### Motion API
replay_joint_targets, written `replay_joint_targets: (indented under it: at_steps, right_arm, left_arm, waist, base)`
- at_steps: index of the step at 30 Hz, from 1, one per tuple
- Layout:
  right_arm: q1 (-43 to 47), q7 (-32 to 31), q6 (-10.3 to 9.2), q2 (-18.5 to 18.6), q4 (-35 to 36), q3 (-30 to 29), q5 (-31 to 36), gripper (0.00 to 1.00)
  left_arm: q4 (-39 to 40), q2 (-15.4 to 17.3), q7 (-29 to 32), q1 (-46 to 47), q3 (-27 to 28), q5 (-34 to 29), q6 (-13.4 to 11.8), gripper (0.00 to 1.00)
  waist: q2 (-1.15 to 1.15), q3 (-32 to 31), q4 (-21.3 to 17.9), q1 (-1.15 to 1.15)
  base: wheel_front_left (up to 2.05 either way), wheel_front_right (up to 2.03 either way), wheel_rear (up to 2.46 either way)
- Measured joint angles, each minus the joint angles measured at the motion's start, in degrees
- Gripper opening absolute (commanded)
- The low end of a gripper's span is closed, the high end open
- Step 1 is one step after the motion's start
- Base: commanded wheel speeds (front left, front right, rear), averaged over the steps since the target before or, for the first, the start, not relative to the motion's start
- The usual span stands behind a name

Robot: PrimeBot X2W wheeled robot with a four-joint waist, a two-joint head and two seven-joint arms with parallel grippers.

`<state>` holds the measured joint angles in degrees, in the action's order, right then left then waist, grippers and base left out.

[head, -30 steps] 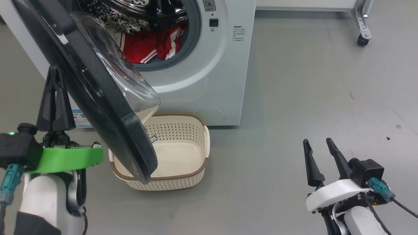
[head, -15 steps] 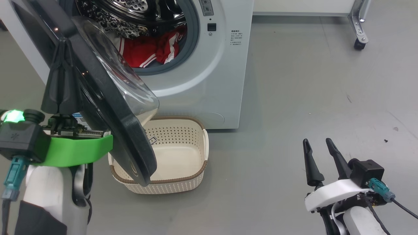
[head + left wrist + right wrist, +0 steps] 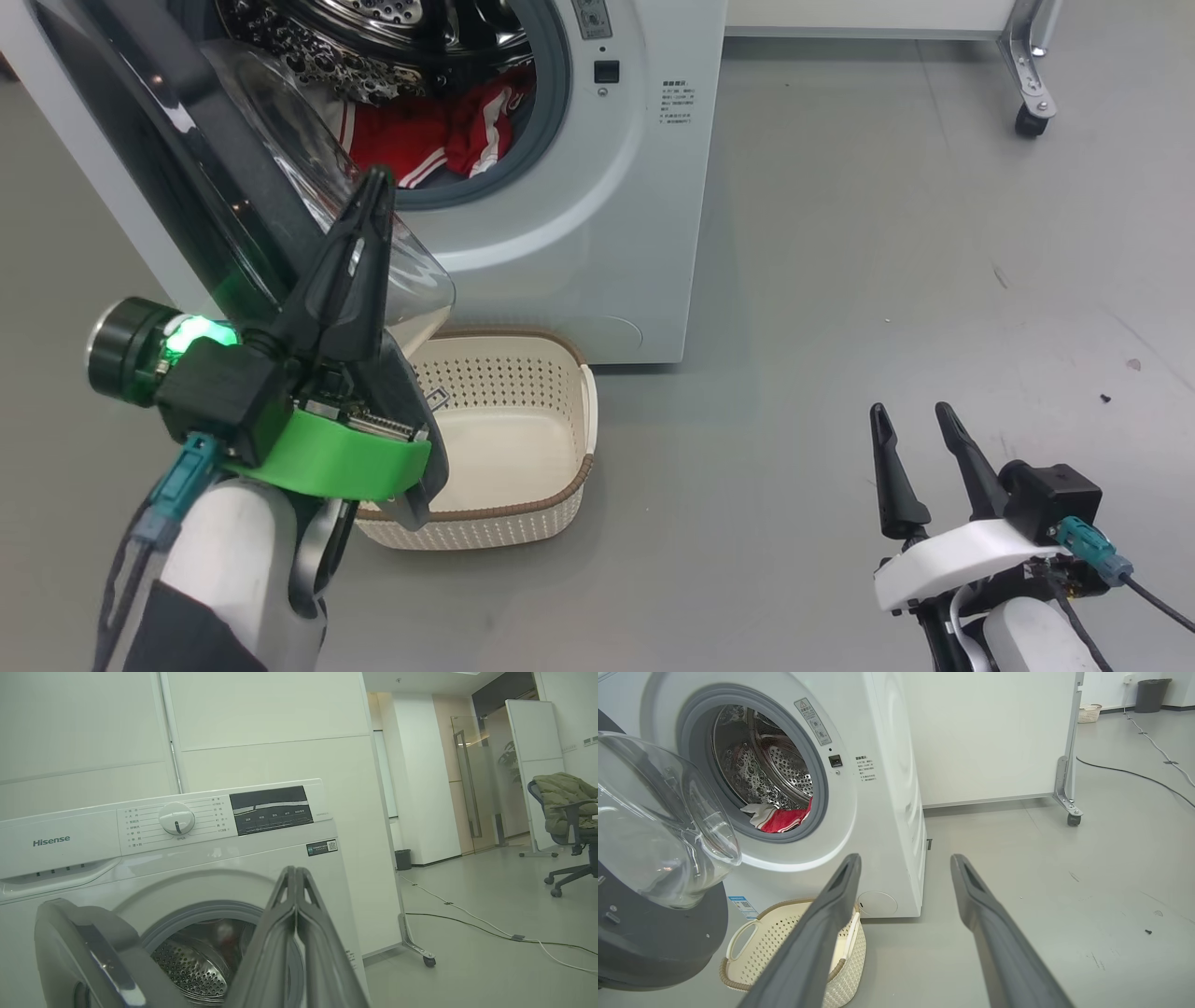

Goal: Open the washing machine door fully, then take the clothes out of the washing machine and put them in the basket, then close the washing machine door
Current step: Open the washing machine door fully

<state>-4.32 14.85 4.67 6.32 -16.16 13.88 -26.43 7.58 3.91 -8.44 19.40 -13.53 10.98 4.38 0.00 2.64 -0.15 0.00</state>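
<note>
The white washing machine [image 3: 644,205] stands at the top with its drum exposed. Red clothes [image 3: 439,131] with white stripes lie inside, also in the right wrist view [image 3: 782,819]. The black washing machine door [image 3: 177,159] hangs part-way open to the left, its glass bowl [image 3: 658,826] bulging over the cream basket [image 3: 571,481] on the floor below. My left gripper [image 3: 378,175] is shut and empty, slanting up in front of the door's edge; the left wrist view puts the door [image 3: 84,952] to its lower left. My right gripper [image 3: 910,413] stands open and empty at the lower right.
A white partition on a metal caster foot [image 3: 1032,112] stands right of the machine. Cables [image 3: 490,928] run across the grey floor, and an office chair [image 3: 567,812] is farther off. Open floor [image 3: 840,280] lies between the machine and my right gripper.
My left arm has swung right, from beside the door's outer face to in front of its lower edge, fingers now slanting right. The right gripper has hardly moved.
</note>
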Motion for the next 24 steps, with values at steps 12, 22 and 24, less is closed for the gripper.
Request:
replay_joint_targets:
  at_steps: [12,22,24]
  right_arm:
    - [0.02,0.0,0.76,-0.74,-0.03,-0.23,0.88,1.0]
    - [0.02,0.0,0.87,-0.97,-0.21,-0.25,1.36,1.0]
    - [0.02,0.0,1.24,-1.0,-0.31,-0.21,1.37,1.0]
  left_arm:
    - [-5.5,-0.78,5.66,-5.84,-4.7,2.34,0.62,0.0]
    - [-10.11,-0.92,8.45,-7.77,-5.46,4.25,0.94,0.0]
    - [-10.92,-0.92,8.71,-8.11,-5.3,4.21,0.75,0.0]
  waist:
    - [0.0,0.59,-0.23,0.0]
    - [0.0,0.94,-0.83,0.0]
    - [0.0,1.01,-1.03,0.0]
  base:
    - [0.0,0.0,0.0]
    - [0.0,0.0,0.0]
    - [0.0,0.0,0.0]
